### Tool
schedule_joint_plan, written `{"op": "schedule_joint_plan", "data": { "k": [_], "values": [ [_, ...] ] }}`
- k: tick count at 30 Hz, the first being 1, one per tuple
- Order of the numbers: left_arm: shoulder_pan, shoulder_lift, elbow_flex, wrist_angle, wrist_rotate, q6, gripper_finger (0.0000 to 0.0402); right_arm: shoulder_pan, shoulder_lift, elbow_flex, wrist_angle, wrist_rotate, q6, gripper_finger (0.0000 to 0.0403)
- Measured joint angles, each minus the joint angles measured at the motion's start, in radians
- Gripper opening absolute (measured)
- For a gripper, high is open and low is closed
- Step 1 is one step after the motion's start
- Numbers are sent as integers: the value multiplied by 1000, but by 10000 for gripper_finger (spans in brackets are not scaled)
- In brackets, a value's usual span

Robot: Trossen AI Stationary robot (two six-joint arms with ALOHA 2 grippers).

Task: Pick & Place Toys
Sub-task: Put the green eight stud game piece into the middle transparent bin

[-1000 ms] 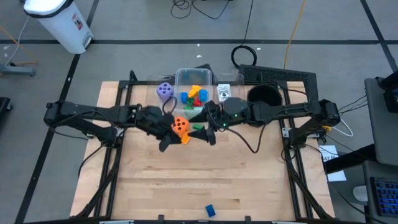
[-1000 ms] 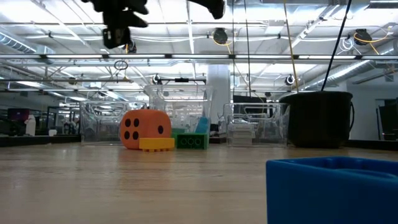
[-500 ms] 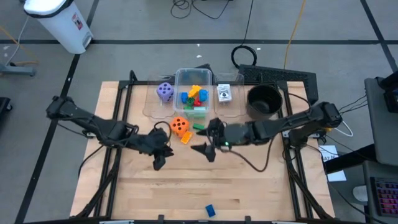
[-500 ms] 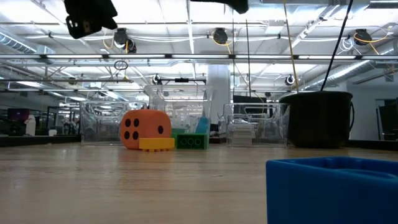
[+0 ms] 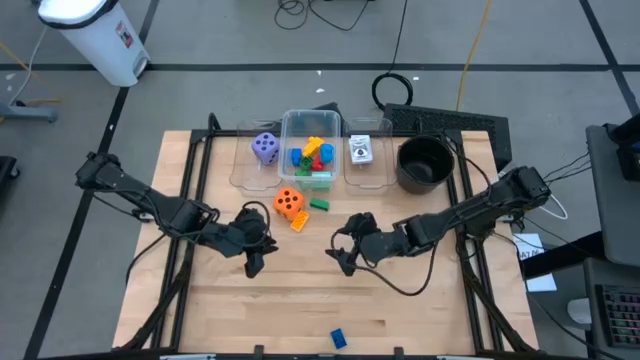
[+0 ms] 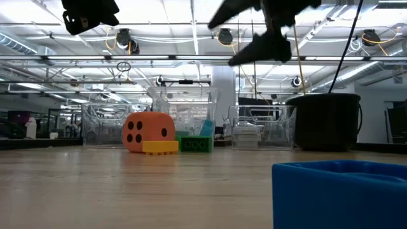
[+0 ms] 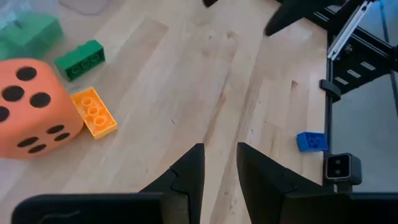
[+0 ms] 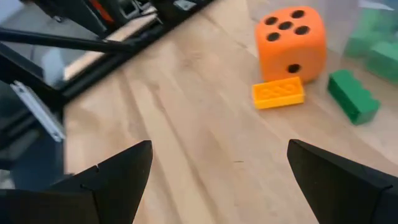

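Observation:
The orange die rests on the table with a yellow block and a green block lying beside it. They also show in the left wrist view, die and yellow block, and in the right wrist view, die. A blue block lies near the table's near edge. My left gripper hangs above the table, near and left of the die, its fingers a narrow gap apart and empty. My right gripper hangs near and right of the die, wide open and empty.
A clear tub with several coloured blocks stands at the far middle, with a purple die to its left and a printed card to its right. A black pot stands at the far right. Bare wood lies between the grippers and the near edge.
Both grippers have drawn back from beside the orange die toward the table's near edge. The left one went near and left, then kept still. The right one went on toward the near edge and came lower. The die and the blocks have stayed where they were.

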Motion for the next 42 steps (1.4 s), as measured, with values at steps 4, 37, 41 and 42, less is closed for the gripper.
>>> {"op": "schedule_joint_plan", "data": {
  "k": [4, 37, 41, 42],
  "values": [
    [5, 0, 0, 2, -59, 1, 97, -40, 2, -43, 2, -1, -37, 364],
    [135, 0, 0, 113, -126, 46, 97, -357, 295, -37, 205, -41, -418, 364],
    [137, 0, 0, 113, -125, 73, 97, -364, 293, -37, 223, -65, -428, 364],
    [140, 0, 0, 112, -125, 74, 97, -364, 294, -37, 227, -60, -440, 364]
  ]
}}
